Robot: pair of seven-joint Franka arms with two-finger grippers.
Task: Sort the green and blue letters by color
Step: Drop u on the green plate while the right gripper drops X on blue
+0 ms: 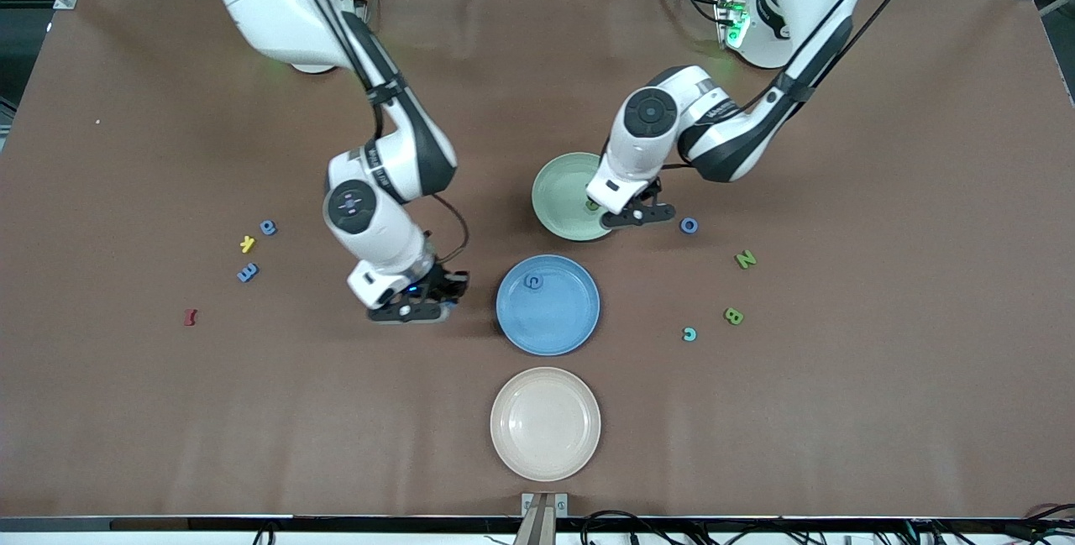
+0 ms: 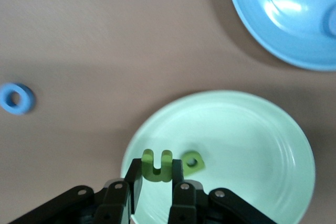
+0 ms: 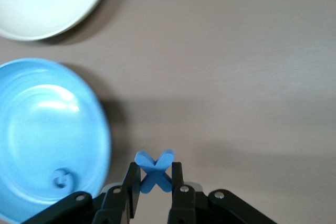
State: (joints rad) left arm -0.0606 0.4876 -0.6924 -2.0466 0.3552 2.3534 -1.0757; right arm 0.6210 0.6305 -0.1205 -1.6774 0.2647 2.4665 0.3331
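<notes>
Left gripper (image 2: 156, 178) pinches green U (image 2: 157, 164) over green plate (image 2: 252, 124); right gripper (image 3: 155, 182) grips blue X (image 3: 154, 170)

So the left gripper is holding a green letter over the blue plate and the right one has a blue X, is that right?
Not quite. In the left wrist view the left gripper holds its green letter over the green plate, not the blue one. The right gripper does hold a blue X.
</notes>
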